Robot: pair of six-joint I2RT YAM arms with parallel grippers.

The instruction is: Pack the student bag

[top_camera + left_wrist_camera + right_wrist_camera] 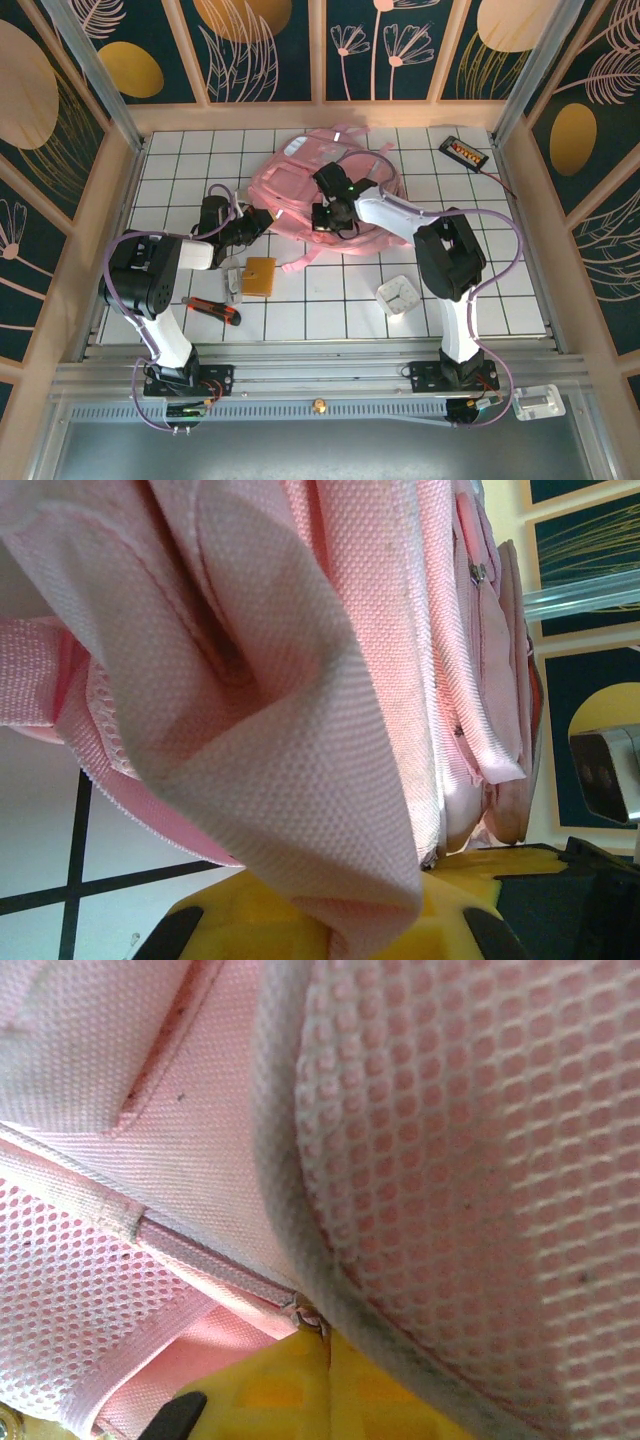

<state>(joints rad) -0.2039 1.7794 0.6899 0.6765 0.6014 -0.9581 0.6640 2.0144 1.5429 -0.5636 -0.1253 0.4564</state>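
Observation:
The student bag, a large pink backpack, lies at the back middle of the tiled table. My left gripper is at its left edge. In the left wrist view a fold of pink bag fabric runs down between the yellow pads, and the left gripper is shut on it. My right gripper rests on the bag's near side. Up close, the right gripper has its yellow pads pressed together on a small metal zipper pull, beside the zipper line and a mesh panel.
In front of the bag lie a tan square pad, a small pale object, a red and black cutter and a white square item. A black device with an orange label sits at the back right. Wooden walls border the table.

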